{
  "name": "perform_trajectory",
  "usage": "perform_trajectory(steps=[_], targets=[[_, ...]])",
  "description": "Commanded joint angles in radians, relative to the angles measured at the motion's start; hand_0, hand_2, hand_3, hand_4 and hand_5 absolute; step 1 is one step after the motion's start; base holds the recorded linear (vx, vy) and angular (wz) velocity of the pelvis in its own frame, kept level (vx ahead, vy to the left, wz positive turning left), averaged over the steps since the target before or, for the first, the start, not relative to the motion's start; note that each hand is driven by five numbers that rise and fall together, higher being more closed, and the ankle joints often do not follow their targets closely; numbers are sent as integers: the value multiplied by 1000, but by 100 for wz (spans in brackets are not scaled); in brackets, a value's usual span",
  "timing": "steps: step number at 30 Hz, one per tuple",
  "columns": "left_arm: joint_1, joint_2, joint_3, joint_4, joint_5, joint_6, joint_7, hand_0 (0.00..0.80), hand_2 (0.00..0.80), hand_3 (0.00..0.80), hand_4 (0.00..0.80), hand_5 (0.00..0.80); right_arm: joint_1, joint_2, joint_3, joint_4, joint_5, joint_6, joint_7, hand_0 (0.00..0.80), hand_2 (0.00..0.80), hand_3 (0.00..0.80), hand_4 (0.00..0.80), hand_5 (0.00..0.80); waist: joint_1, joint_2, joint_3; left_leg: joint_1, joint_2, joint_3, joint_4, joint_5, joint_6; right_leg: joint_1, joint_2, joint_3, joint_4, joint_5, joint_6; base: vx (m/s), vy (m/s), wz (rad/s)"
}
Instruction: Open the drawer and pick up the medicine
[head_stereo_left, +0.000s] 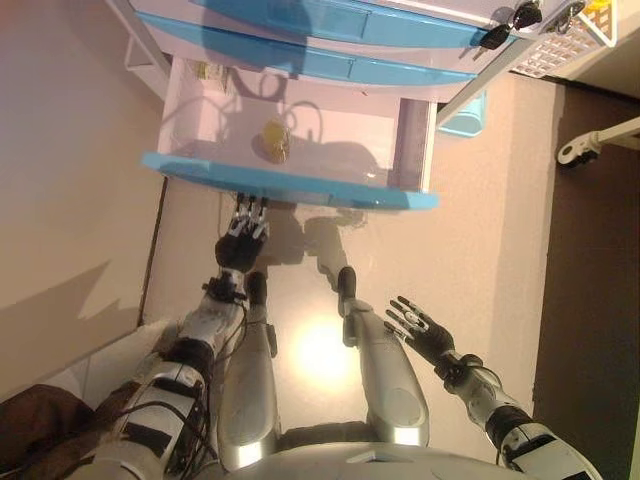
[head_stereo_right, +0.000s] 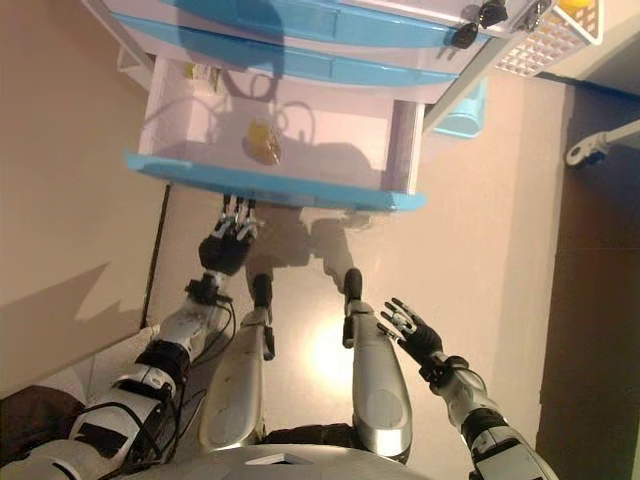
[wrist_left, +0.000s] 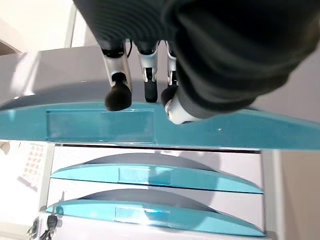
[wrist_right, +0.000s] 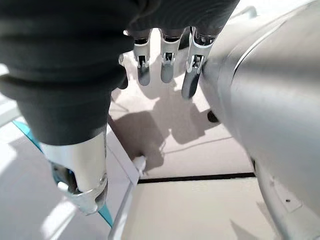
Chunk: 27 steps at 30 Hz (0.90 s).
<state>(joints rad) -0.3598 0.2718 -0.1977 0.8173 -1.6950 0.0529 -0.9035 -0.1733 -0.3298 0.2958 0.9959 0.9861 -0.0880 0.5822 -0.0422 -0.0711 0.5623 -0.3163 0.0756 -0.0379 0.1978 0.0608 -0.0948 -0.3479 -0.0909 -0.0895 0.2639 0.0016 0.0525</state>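
The lowest drawer (head_stereo_left: 290, 183) of a white cabinet with blue fronts stands pulled out. Inside it on the pale floor lies a small yellowish medicine container (head_stereo_left: 275, 140), also in the right eye view (head_stereo_right: 263, 140). My left hand (head_stereo_left: 243, 238) is just in front of the blue drawer front, fingers straight and pointing at its edge; the left wrist view shows the fingertips (wrist_left: 118, 96) at the front's rim (wrist_left: 100, 125), pulling the drawer open. My right hand (head_stereo_left: 422, 332) hangs low at the right, open and empty, fingers (wrist_right: 166, 65) spread over the floor.
A small packet (head_stereo_left: 205, 70) lies in the drawer's back left corner. Two shut blue drawers (head_stereo_left: 330, 20) are above. Keys (head_stereo_left: 510, 25) hang at the cabinet's right; a white basket (head_stereo_left: 565, 40) and a caster (head_stereo_left: 580, 150) are further right. A wall runs along the left.
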Motion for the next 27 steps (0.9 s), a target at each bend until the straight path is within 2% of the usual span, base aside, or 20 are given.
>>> perform_trajectory(steps=[1, 8, 18, 21, 24, 25, 26, 27], targets=[[30, -7, 38, -85, 16, 10, -144, 800, 800, 800, 800, 800, 99, 24, 12, -67, -41, 28, -4, 0, 0, 0, 0, 0, 39, -11, -42, -61, -55, 3, 132, -98, 51, 27, 45, -54, -41, 20, 3, -5, -48, 8], [155, -33, 53, -29, 35, 34, -179, 800, 800, 800, 800, 800, 106, 32, -2, -86, -45, 32, -15, 0, 0, 0, 0, 0, 71, -18, -42, -49, -49, -24, 114, -90, 48, 49, 54, -85, -46, 12, 3, -11, -54, 12], [277, -41, 94, 64, 95, 152, -161, 800, 800, 800, 800, 800, 111, 43, -28, -85, -45, 31, -25, 0, 0, 0, 0, 0, 114, -18, -42, -23, -50, -56, 78, -76, 43, 87, 56, -126, -66, 5, 2, -1, -39, 11], [299, -43, 100, 91, 134, 197, -117, 800, 800, 800, 800, 800, 108, 44, -36, -76, -39, 32, -29, 0, 0, 0, 0, 0, 125, -17, -42, -17, -53, -64, 75, -75, 42, 97, 55, -135, -71, 4, 1, 8, -21, 13], [312, -41, 114, 130, 163, 246, -26, 800, 800, 800, 800, 800, 108, 46, -47, -60, -27, 29, -24, 0, 0, 0, 0, 0, 131, -16, -42, -16, -56, -71, 77, -77, 42, 103, 55, -141, -71, 1, 0, 9, -7, 9], [314, -37, 123, 150, 174, 264, -5, 141, 141, 141, 141, 141, 108, 49, -56, -50, -24, 36, -30, 0, 0, 0, 0, 0, 131, -16, -42, -13, -56, -71, 77, -78, 42, 105, 54, -142, -70, -1, 0, 14, 4, 9], [316, -35, 127, 162, 190, 272, 26, 0, 0, 0, 0, 0, 108, 49, -62, -35, -22, 41, -31, 0, 0, 0, 0, 0, 132, -15, -42, -10, -55, -72, 76, -78, 42, 108, 54, -142, -71, -3, 1, 13, 7, 8], [314, -34, 132, 177, 198, 272, 45, 0, 0, 0, 0, 0, 107, 49, -66, -23, -22, 44, -29, 0, 0, 0, 0, 0, 132, -14, -42, -6, -56, -71, 73, -78, 42, 111, 54, -142, -72, -3, 1, 21, 15, 6]])
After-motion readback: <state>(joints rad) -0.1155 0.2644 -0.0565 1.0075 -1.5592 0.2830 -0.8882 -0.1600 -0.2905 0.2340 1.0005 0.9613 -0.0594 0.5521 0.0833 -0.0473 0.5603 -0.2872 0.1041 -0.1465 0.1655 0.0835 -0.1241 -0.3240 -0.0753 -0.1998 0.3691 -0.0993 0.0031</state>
